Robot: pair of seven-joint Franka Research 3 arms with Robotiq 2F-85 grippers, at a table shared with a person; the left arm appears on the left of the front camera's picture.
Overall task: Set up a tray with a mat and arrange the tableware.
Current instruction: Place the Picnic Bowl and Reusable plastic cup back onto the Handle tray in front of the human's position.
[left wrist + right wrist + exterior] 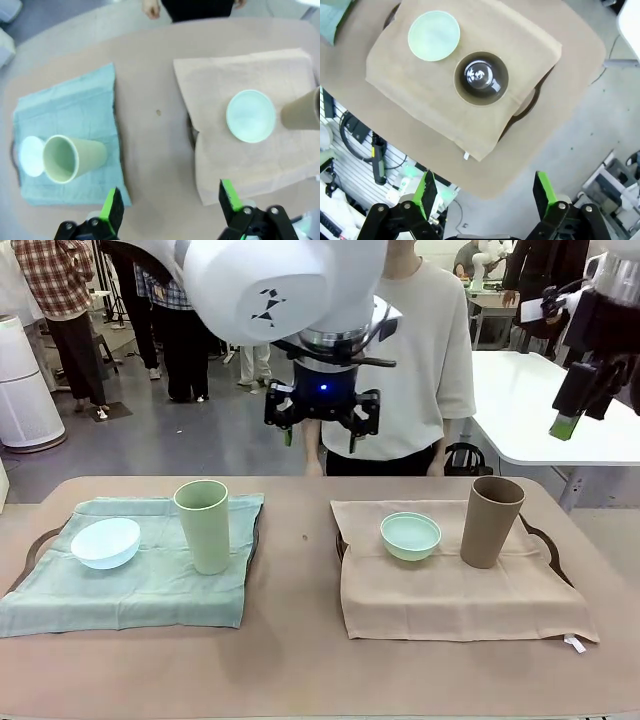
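A: Where does the tableware stand?

B: On the robot's left side a wrinkled mint-green cloth mat (140, 575) covers a tray (30, 545) of which only a dark curved handle shows. On this mat sits the small matte pale blue bowl (105, 542), and just beside it, toward the table's middle, the tall sage green handleless cup (203, 525) stands upright.

A: And the other side?

B: There a tan cloth mat (450, 590) lies over a second tray (548, 540), with its dark handle showing at the outer edge. The small matte mint green bowl (410, 535) sits on it, and the tall tan brown handleless cup (490, 521) stands upright near it on the outer side. They do not touch.

A: What do the grippers do?

B: The left gripper (170, 202) hangs high above the round brownish table (300, 660), over the bare strip between the two mats. Its jaws stand wide apart and it holds nothing. The right gripper (485, 192) is up in the air above the right tray, looking straight down into the brown cup. Its green pads are also spread wide, with nothing between them.

A: Is a person there?

B: Yes, a person in a cream shirt (425, 350) stands at the far side of the table.
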